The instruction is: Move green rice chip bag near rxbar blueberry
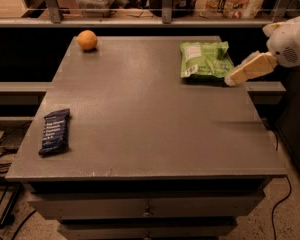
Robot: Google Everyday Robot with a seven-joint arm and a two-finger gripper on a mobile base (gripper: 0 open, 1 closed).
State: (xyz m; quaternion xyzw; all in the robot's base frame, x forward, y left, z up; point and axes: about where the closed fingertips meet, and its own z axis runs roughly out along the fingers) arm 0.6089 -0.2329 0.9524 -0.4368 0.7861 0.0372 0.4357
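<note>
The arm is extended from the right and angled downward. The pincer (232, 80) is held at the right edge of the bag (206, 60); it is spread wide. The bag lies far right on the desk (150, 114), the bar (54, 131) near left.
</note>
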